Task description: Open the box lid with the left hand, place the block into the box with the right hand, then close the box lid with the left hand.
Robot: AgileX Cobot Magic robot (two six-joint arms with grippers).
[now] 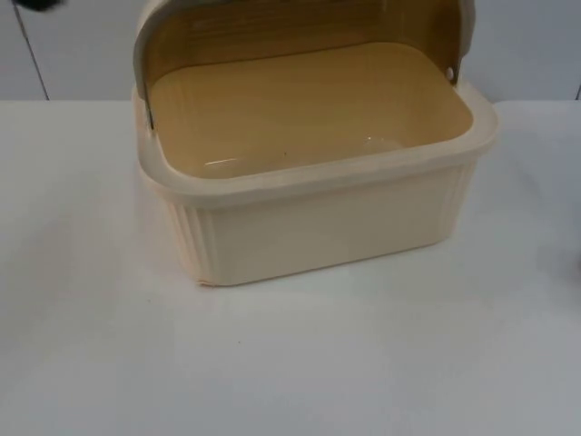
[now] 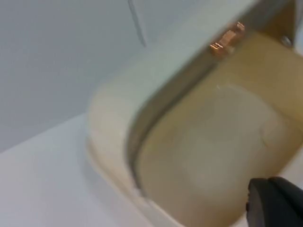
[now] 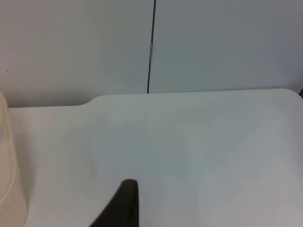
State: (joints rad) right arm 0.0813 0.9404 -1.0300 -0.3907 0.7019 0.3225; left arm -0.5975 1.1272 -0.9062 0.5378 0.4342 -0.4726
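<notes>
**Lid up, box empty, no block to be found**

Top view: the cream plastic rectangular box (image 1: 318, 195) with ribbed side walls stands on the white table top (image 1: 290, 363), close to the grey partition wall (image 1: 73, 45). Its translucent amber roll-back lid (image 1: 300, 27) is swung up and back over the rear rim, so the mouth is fully exposed. The tan floor inside is bare; the opening step looks done and the placing step not yet done. A dark bit of the left arm sits at the upper corner.

Left wrist view: the left gripper (image 2: 277, 203) hovers just left of the box near the raised lid's edge and its small copper-coloured hinge fitting (image 2: 227, 40). One black fingertip is all that can be made out, so whether this claw is released or clenched cannot be told. The risk here is that the arm brushes the lid and tips it forward over the opening.

Right wrist view: the right gripper (image 3: 120, 208) hangs over bare table beside the box's outer wall. One fingertip again; its state cannot be told, and nothing is seen between its fingers. The block's whereabouts cannot be made out, so the right arm may reach toward the box with nothing to drop.
</notes>
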